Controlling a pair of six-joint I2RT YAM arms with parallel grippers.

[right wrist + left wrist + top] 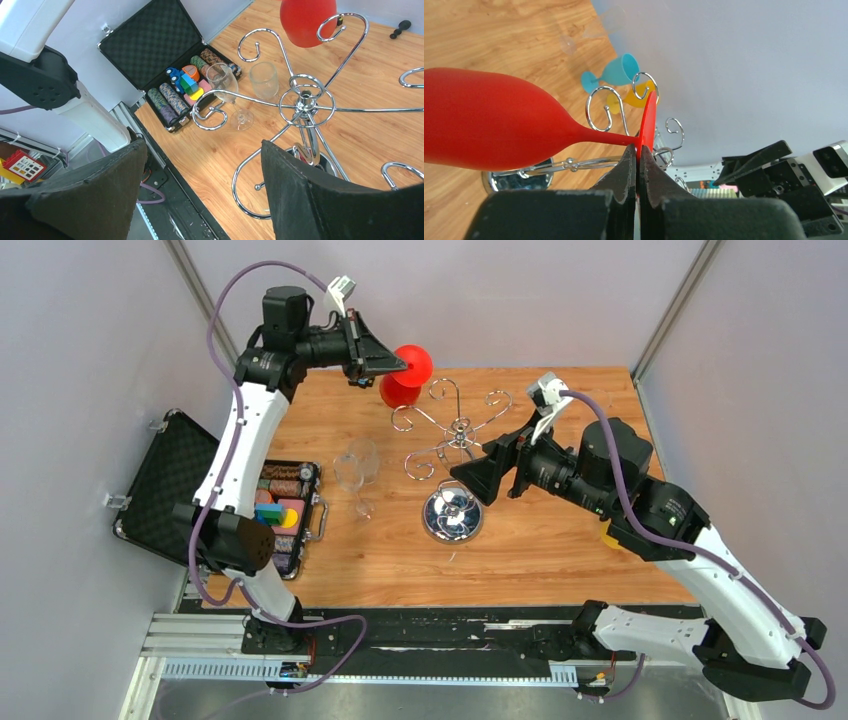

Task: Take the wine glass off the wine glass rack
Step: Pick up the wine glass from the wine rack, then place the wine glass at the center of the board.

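The left gripper (pixel 638 152) is clenched on the red wine glass (pixel 489 122) where stem meets foot, holding it upside down in the air beside the wine glass rack (pixel 304 102), while the right gripper (pixel 200 150) gapes released; the glass looks light, slick and probably fragile, so this stem hold suits it.

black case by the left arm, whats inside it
The black case lies open: stacked chips and coloured blocks sit in its tray, and dark foam lines the lid. In the top view the left arm covers part of the tray. What lies under the chips cannot be seen.
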